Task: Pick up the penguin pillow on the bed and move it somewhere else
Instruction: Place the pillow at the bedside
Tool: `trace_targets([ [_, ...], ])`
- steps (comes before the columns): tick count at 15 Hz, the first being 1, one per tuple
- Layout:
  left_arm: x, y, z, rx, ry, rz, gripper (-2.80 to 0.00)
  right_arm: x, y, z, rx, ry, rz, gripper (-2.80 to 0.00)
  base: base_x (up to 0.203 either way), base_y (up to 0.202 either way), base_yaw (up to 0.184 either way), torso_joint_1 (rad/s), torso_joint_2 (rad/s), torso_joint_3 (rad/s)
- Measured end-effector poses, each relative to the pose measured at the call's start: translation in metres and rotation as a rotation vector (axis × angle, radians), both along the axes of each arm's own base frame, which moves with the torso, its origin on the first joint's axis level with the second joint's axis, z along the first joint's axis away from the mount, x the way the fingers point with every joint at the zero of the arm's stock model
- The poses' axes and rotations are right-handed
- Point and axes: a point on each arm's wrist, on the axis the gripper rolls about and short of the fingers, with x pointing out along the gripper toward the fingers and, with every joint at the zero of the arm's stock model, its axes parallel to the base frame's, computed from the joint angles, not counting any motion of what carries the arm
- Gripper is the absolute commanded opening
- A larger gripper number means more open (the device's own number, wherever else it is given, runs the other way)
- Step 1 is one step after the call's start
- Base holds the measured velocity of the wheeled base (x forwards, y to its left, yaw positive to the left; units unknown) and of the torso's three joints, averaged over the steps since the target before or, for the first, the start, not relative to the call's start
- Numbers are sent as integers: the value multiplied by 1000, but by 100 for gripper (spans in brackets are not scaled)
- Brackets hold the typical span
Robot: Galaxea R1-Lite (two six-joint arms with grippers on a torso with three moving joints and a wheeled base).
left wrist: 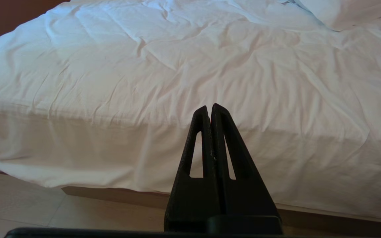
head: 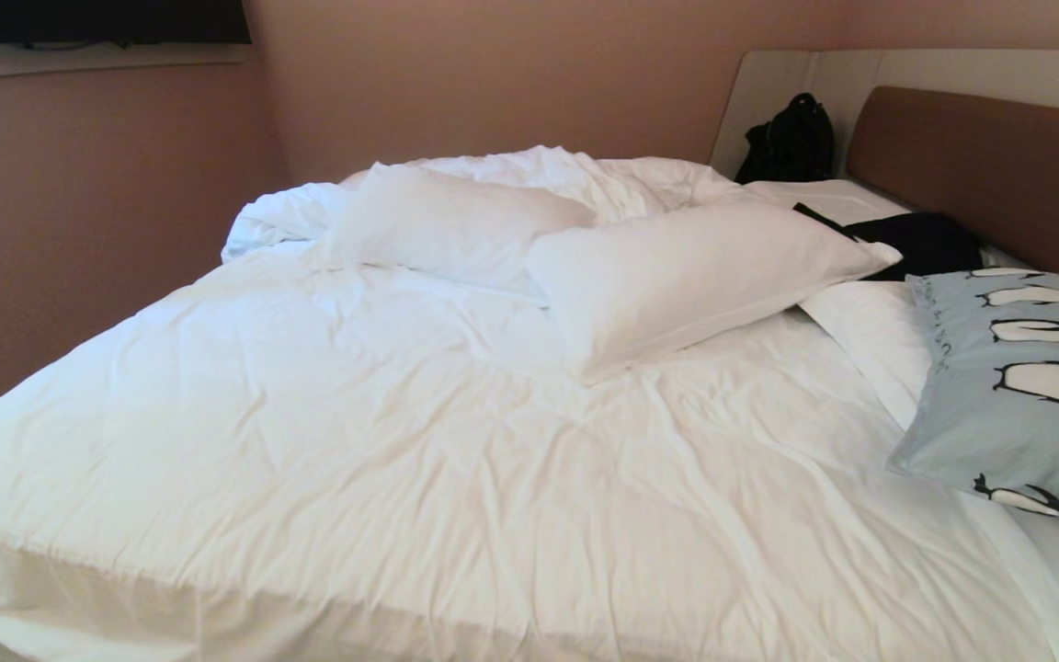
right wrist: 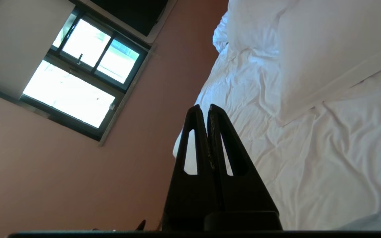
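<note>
The penguin pillow (head: pixel 1017 386), pale blue-grey with black-and-white penguins, lies at the right edge of the bed (head: pixel 401 441), near the brown headboard (head: pixel 989 165). A pale blue corner of it shows in the right wrist view (right wrist: pixel 379 219). Neither arm appears in the head view. My right gripper (right wrist: pixel 204 107) is shut and empty, tilted partway, pointing level from in front of the bed. My left gripper (left wrist: pixel 209 108) is shut and empty, parked low before the bed's near edge (left wrist: pixel 111 125).
Two plain white pillows (head: pixel 686 276) (head: pixel 447 225) lie across the middle of the bed. A black bag (head: pixel 791 138) and dark clothing (head: pixel 920 241) sit by the headboard. Pink walls close in behind and to the left; a window (right wrist: pixel 78 76) shows in the right wrist view.
</note>
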Motion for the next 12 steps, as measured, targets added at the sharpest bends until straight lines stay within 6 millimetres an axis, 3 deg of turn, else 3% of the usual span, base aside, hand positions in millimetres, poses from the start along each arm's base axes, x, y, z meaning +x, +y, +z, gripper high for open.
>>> trace_targets([
  [4, 0, 0, 0, 0, 0, 0, -280, -16, 4, 11, -68, -6, 5, -280, 0, 0, 0, 0, 0, 0],
  [12, 0, 0, 0, 1, 0, 0, -280, -40, 37, 40, -352, -246, 14, -280, 0, 0, 0, 0, 0, 0],
])
